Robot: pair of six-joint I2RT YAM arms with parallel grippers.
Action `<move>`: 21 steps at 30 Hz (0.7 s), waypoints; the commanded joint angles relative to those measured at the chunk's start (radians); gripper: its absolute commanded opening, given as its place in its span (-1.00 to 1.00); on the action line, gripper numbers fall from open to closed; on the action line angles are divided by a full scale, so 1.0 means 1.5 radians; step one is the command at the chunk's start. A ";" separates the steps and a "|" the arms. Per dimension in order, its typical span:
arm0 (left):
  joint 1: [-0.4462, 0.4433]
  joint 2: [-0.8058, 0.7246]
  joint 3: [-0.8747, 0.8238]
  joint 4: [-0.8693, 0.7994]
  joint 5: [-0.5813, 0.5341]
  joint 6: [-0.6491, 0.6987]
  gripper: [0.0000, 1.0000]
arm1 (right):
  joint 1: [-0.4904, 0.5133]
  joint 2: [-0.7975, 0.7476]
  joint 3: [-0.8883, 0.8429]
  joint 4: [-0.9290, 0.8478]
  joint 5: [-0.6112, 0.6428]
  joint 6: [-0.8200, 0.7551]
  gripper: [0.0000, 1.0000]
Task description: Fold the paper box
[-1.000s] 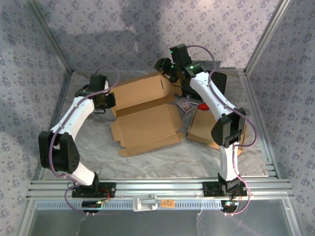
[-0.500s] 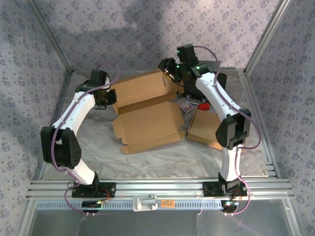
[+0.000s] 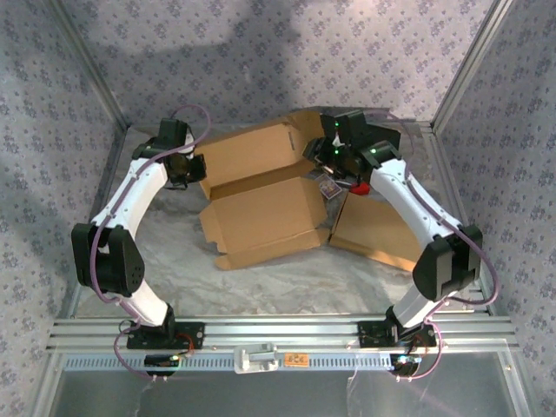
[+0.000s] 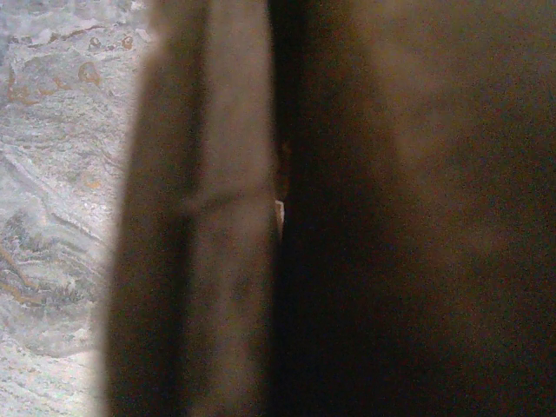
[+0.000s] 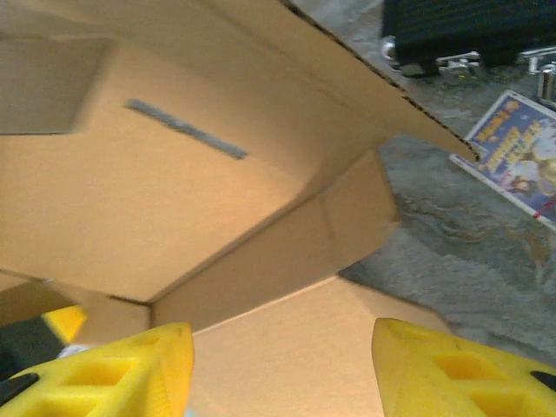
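paper box (image 3: 261, 213): open and unfolded mid-table on the crinkled grey sheet (image 3: 174, 261); broad lid panel raised at the far side, base panel flat at the near side, small flaps jutting at the near-left corner.
box interior, right wrist view: brown panels joined at a crease, thin grey slot (image 5: 187, 129) in the far panel, one flap edge slanting overhead.
left gripper (image 3: 185, 169): tight against the box's left edge, at the fold between lid and base; clenched or released, cannot tell. Jaws hidden from above, and the left wrist view blurred by brown cardboard right at the lens, with a strip of grey sheet at the left.
right gripper (image 5: 278, 369): released, yellow fingertips (image 5: 113, 369) spread wide with box cardboard visible between them; from above, at the box's far-right corner by the lid's right end.
second cardboard sheet (image 3: 378, 228): flat on the right, just beside the box's right edge, partly under the right arm.
picture card (image 3: 327, 186): colourful, lying on the grey sheet between the box and the second cardboard sheet, near the right gripper.
red item (image 3: 358, 187): small, beside the picture card, partly covered by the right arm; kind unclear.
black object (image 3: 385, 143): far right of the table, behind the right gripper.
surround: patterned walls on three sides, aluminium rail (image 3: 278, 330) along the near edge.
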 commanded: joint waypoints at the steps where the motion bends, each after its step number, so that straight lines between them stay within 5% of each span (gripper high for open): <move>1: 0.002 0.007 0.033 -0.016 0.021 0.004 -1.00 | -0.005 0.025 -0.001 0.029 0.033 -0.039 0.17; 21: 0.002 0.009 0.035 -0.020 0.032 -0.003 -1.00 | 0.020 0.120 0.070 0.057 0.027 -0.056 -0.05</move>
